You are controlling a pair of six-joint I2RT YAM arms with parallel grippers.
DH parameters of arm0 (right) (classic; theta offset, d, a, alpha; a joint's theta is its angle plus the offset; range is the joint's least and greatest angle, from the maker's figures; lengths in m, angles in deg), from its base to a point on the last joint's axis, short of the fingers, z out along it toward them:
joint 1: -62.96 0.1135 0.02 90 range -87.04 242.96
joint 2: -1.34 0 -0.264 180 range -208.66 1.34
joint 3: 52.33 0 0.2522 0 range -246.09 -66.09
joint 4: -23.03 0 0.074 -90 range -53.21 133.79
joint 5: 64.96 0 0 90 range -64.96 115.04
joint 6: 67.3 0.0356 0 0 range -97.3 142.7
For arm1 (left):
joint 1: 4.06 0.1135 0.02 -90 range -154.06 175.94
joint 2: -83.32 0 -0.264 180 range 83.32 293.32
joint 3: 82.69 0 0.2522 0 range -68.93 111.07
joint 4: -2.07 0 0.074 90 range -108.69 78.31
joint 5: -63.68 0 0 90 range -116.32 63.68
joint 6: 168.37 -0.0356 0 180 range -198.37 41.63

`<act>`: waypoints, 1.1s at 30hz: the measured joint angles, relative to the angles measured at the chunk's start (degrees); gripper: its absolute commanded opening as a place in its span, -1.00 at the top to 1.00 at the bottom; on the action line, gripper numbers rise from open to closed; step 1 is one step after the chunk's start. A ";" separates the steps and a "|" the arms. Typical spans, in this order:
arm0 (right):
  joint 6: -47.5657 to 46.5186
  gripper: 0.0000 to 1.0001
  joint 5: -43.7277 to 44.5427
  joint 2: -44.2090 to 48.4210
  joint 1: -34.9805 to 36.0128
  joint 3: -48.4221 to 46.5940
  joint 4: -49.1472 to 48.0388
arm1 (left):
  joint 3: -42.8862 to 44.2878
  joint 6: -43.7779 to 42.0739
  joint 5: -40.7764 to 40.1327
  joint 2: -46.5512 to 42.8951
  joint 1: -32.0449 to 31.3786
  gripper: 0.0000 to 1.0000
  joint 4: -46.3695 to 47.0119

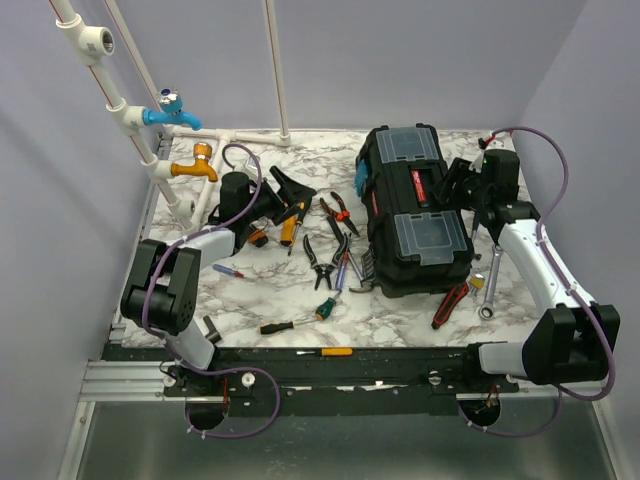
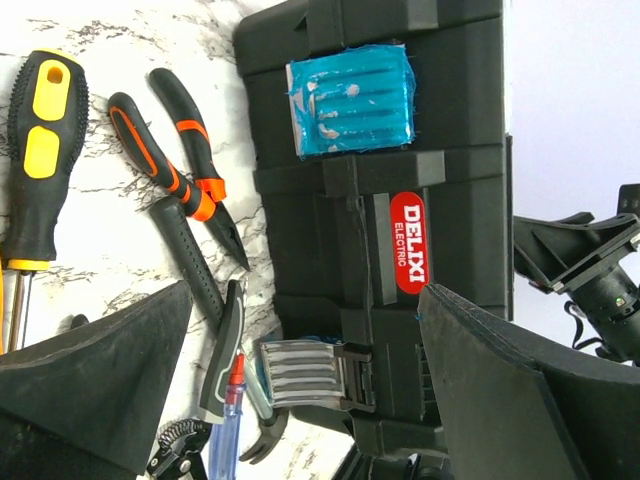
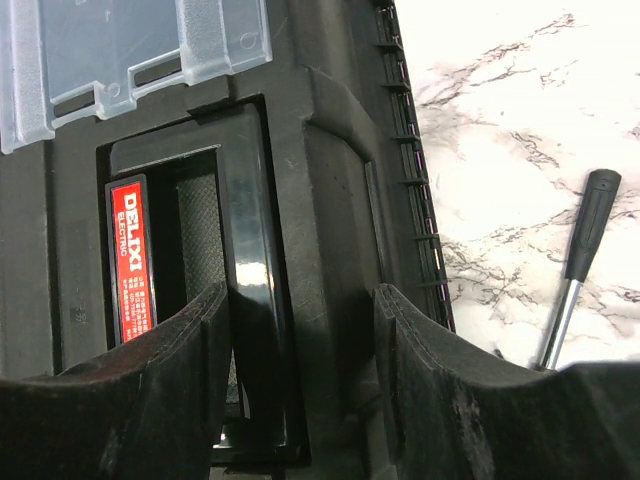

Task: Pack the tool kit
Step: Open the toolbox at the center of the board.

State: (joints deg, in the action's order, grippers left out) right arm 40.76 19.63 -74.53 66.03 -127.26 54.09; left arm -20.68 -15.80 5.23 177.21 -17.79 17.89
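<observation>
The right claw (image 3: 300,400) is clamping the toolbox (image 1: 415,210) across its handle bar and lid ridge, one finger pressing on each side. The toolbox is sitting on the surface (image 1: 400,320) at about 1 o'clock from its middle. At the box's 9 o'clock the left claw (image 1: 288,188) is hanging wide open, gripping nothing, over loose pliers (image 1: 322,262) and a yellow-handled screwdriver (image 1: 292,220). A wrench (image 1: 491,283) is lying at the box's 4 o'clock.

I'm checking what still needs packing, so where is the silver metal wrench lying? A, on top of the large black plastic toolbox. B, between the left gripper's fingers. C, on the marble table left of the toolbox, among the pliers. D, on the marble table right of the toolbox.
D: the silver metal wrench lies flat on the marble table, just right of the large black plastic toolbox.
</observation>
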 measured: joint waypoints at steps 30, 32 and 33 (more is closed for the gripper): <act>-0.20 0.49 -4.48 -8.87 -0.20 -4.98 -6.78 | 31.61 -2.23 2.40 20.63 -3.74 -0.97 -13.38; -0.20 0.49 -4.52 -8.85 -0.20 -4.98 -6.80 | 33.86 -1.18 3.93 23.10 -3.74 -0.97 -13.31; -0.22 0.49 -4.55 -8.85 -0.20 -4.98 -6.80 | 34.25 -0.79 4.22 23.69 -3.74 -0.97 -13.27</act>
State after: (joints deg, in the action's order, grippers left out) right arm 40.54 15.08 -83.39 65.84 -132.24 47.29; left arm 13.57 -16.59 9.45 200.90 -21.53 4.63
